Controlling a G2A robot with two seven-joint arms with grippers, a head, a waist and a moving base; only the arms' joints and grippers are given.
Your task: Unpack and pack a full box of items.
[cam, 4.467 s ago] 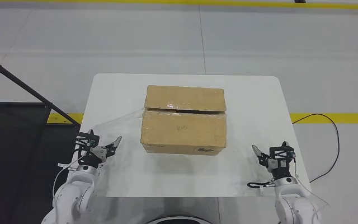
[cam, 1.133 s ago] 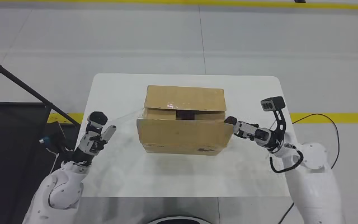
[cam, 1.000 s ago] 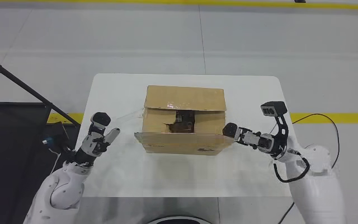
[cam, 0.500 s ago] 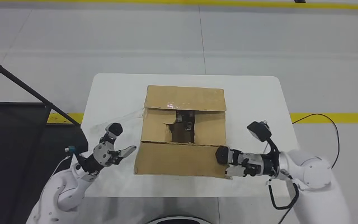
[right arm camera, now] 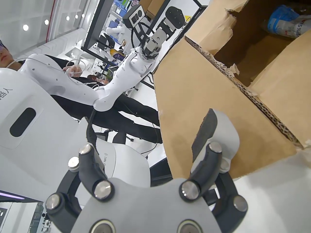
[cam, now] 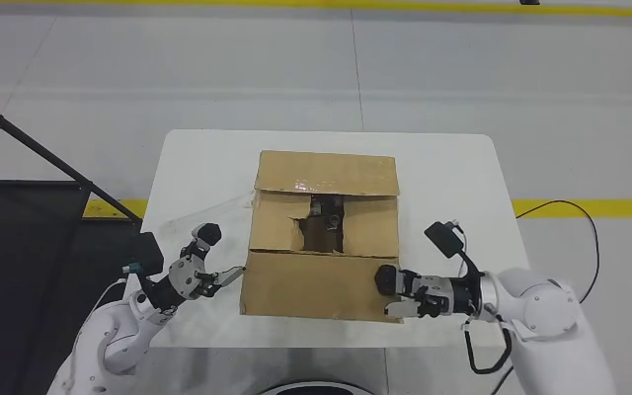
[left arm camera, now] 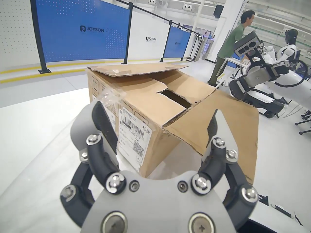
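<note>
**Box mouth half barred, table sides free**

The box [cam: 326, 197] stands mid-frame in the top view. Its upper half is covered by the shut far flap [cam: 328, 173], and the left and right of the mouth are closed by two inner flaps [cam: 373, 225]. A dark gap [cam: 322, 221] is left between them, with a packet [right arm camera: 284, 25] lying beneath. The near flap [cam: 316, 286] is folded out toward the lower edge, covering the table [cam: 444, 178] there. Bare table is left at the frame's left, right and top. The flap's lower corners are flanked by the spread left gripper [cam: 219, 276] and right gripper [cam: 390, 293].
</note>
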